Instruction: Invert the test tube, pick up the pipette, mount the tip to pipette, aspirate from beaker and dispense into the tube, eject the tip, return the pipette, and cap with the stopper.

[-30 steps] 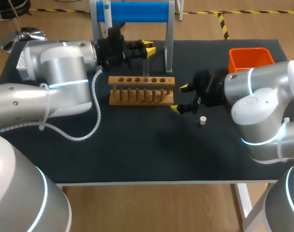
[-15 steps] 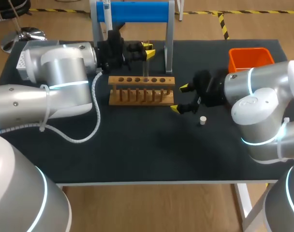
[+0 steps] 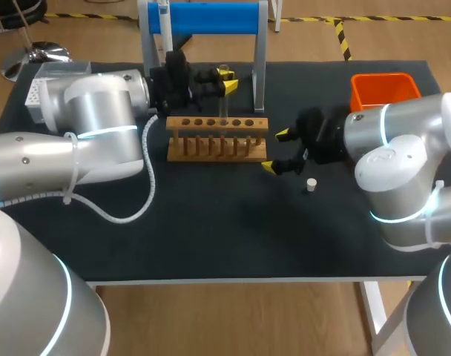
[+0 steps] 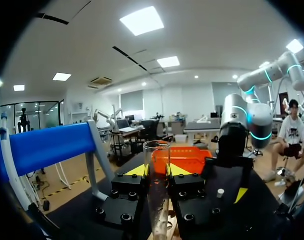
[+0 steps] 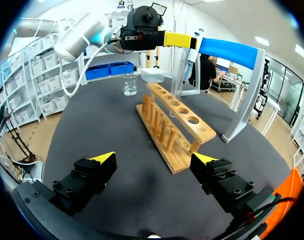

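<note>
The left gripper (image 4: 157,171) is closed on the test tube (image 4: 157,205), with one yellow tip pressing on each side of the glass. The tube stands straight up between the fingers, with its open end on top. Under this gripper sits the wooden rack (image 3: 216,138). The bottom of the tube comes down through one of the rack's holes. Behind this gripper is the blue stand (image 3: 211,18), with the pipette (image 3: 163,16) hanging at one end of it. The right gripper (image 5: 154,159) is wide open and holds nothing. It hangs low over the table (image 3: 211,230), and the near end of the rack is right ahead of it. The small white stopper (image 3: 311,184) stands on the table just beside this gripper, not touching it. Far ahead of the right gripper, past the other end of the rack, is the glass beaker (image 5: 129,84). The orange bin (image 3: 383,89) sits near the table's corner, off to the side of the right gripper.
</note>
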You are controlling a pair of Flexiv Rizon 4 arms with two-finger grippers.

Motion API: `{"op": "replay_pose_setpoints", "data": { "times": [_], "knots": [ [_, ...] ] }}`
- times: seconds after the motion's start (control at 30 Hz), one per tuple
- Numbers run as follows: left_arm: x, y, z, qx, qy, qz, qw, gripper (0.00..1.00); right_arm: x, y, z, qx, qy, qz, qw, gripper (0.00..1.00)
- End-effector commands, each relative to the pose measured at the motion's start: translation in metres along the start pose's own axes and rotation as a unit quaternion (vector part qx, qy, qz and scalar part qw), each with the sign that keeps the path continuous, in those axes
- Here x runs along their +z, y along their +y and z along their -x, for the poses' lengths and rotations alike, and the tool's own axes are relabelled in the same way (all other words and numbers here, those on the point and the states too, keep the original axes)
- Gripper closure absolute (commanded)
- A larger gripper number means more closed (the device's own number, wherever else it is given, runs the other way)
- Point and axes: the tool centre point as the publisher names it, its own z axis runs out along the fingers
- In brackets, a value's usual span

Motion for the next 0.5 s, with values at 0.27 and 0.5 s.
{"op": "replay_pose_setpoints", "data": {
  "times": [0.27,0.5],
  "knots": [
    [0.002,0.008,0.0,0.003,-0.008,-0.005,1.0,1.0,-0.001,-0.001,0.0,0.0,0.0,0.0,1.0,0.0],
    [0.001,0.014,0.0,0.003,-0.012,-0.005,1.0,1.0,-0.001,-0.001,0.0,0.0,0.0,0.0,1.0,0.0]
  ]
}}
